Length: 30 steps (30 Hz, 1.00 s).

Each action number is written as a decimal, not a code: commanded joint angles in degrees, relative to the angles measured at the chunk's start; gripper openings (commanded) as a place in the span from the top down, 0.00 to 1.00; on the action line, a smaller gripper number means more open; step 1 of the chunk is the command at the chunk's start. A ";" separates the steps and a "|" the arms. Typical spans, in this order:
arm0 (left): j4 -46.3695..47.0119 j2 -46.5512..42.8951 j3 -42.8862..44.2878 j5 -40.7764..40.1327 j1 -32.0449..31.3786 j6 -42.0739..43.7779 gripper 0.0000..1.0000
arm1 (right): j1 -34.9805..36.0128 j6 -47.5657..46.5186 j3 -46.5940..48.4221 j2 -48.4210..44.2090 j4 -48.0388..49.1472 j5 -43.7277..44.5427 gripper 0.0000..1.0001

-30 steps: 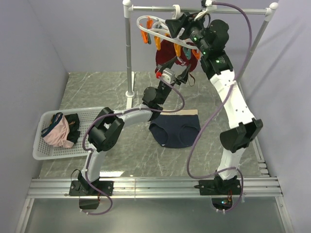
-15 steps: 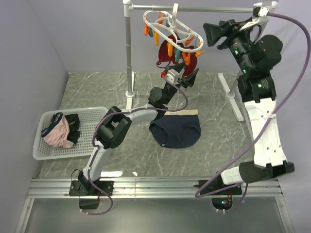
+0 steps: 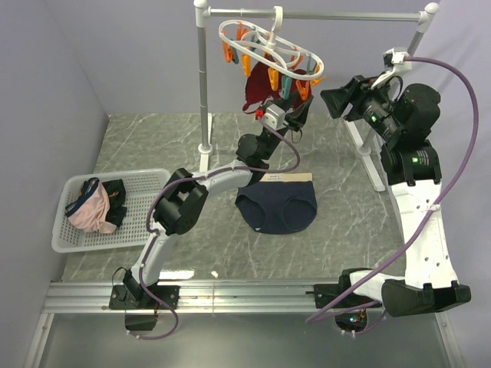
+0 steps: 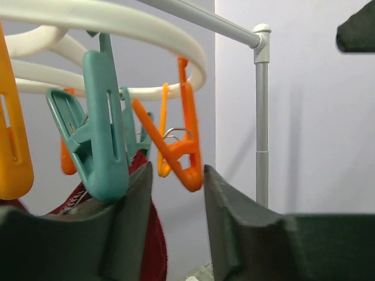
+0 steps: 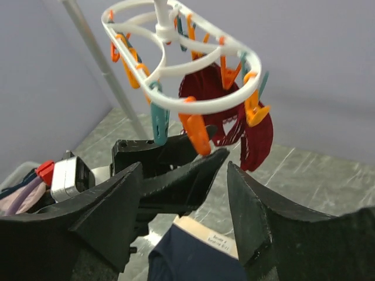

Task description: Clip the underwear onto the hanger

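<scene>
The navy underwear (image 3: 278, 205) lies flat on the table, its beige waistband toward the back; its waistband edge also shows in the right wrist view (image 5: 193, 257). The white ring hanger (image 3: 268, 44) hangs from the rail with orange and teal clips. My left gripper (image 3: 288, 113) is raised under the hanger's clips. Its jaws stand apart, and the lower end of an orange clip (image 4: 183, 153) sits just above the gap, close to the right finger (image 4: 234, 222). My right gripper (image 3: 336, 100) hovers open and empty to the right of the hanger (image 5: 176, 76), facing it.
A maroon garment (image 3: 261, 88) hangs clipped on the hanger. The grey rail stand (image 3: 203, 84) has feet behind the underwear and at the right. A white basket (image 3: 69, 239) at the left holds a pink garment (image 3: 90, 215) and dark ones.
My right gripper let go of the hanger, swung away to the right and dropped lower. The hanger swung back. My left gripper's jaws narrowed under the orange clip.
</scene>
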 commanded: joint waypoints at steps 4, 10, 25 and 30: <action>6.98 -0.16 1.56 1.85 -0.98 2.47 0.64 | -0.36 4.03 -3.53 -2.13 0.67 -2.47 0.39; 6.63 0.80 3.75 1.68 -0.98 2.38 0.73 | -0.36 6.05 -5.21 -0.11 2.87 -1.06 0.44; 5.75 1.95 5.51 1.77 -1.77 6.34 0.85 | 8.42 6.50 -6.35 2.27 11.31 14.74 0.46; 6.10 1.51 4.29 1.77 -1.77 7.22 0.85 | 10.53 4.73 -5.74 3.32 10.52 20.90 0.46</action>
